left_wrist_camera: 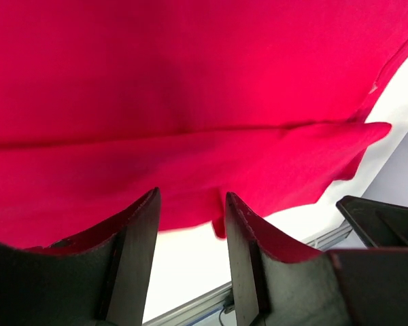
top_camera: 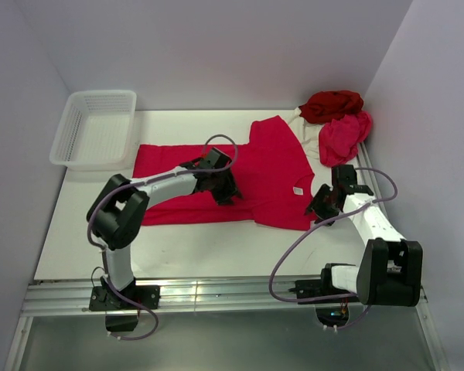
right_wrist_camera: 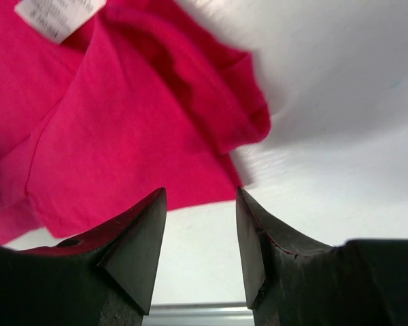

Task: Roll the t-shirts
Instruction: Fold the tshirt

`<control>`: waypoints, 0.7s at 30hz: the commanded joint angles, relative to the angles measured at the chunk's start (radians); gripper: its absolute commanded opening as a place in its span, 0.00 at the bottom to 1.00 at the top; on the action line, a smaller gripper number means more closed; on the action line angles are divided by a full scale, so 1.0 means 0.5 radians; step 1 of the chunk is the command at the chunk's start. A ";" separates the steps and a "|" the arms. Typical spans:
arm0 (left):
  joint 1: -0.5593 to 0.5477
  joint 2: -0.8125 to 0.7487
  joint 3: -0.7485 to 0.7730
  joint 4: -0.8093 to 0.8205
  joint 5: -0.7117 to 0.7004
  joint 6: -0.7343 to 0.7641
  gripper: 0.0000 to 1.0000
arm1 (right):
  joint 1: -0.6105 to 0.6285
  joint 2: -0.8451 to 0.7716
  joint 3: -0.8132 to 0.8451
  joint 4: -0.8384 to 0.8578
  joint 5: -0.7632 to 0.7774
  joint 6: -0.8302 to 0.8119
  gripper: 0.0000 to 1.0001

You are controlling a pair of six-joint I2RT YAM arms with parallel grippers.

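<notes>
A bright crimson t-shirt (top_camera: 271,174) lies spread flat across the middle of the table, its collar end to the right. My left gripper (top_camera: 230,192) hovers over its near hem, open; in the left wrist view the gripper (left_wrist_camera: 190,193) frames the crimson cloth (left_wrist_camera: 190,81) edge and white table, with nothing between the fingers. My right gripper (top_camera: 319,207) sits at the shirt's near right corner, open. In the right wrist view the gripper (right_wrist_camera: 200,191) stands just off the folded cloth (right_wrist_camera: 122,136) near its white label (right_wrist_camera: 58,13), holding nothing.
A pile of t-shirts sits at the back right corner: dark red (top_camera: 332,104), pink (top_camera: 344,135) and a cream one (top_camera: 309,133) underneath. A white mesh basket (top_camera: 93,127) stands at the back left. Walls close in the table on three sides.
</notes>
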 commanded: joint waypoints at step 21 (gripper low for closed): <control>-0.104 0.151 0.080 0.267 0.165 -0.176 0.48 | -0.034 0.018 -0.349 0.569 -0.097 0.069 0.41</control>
